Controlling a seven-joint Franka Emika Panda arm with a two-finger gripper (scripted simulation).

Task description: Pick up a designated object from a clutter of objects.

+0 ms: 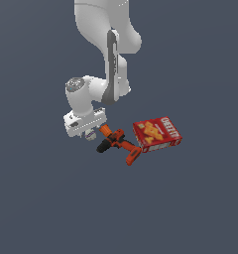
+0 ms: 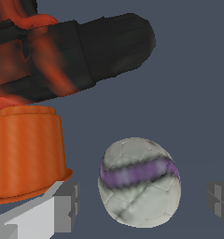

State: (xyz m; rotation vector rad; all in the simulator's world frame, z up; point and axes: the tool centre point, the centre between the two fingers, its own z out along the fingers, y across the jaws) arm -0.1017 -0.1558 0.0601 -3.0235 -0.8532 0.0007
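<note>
On the counter: I see a plain dark grey-blue counter (image 1: 41, 208) carrying four things, grouped near the middle of the exterior view.
Arm: my white Panda arm (image 1: 108, 44) reaches down from 12 o'clock, its wrist low over the clutter.
Jaws (image 2: 139, 203): apart; in the wrist view one grey fingertip (image 2: 67, 205) sits on each side of the ball, with a gap showing between ball and either pad.
Designated object: small off-white ball with a purple band (image 2: 139, 182), lying between the open jaws; in the exterior view much of it shows just below the hand.
Tool: orange-and-black hand tool (image 1: 117, 143), just beside the ball, at 4 o'clock of the hand in the exterior view; its black body and a separate upturned orange cup fill much of the wrist view.
Box: flat red cracker box with yellow print (image 1: 157, 134), at 3 o'clock of the tool, its corner at the tool's orange end; I cannot tell whether they touch.
</note>
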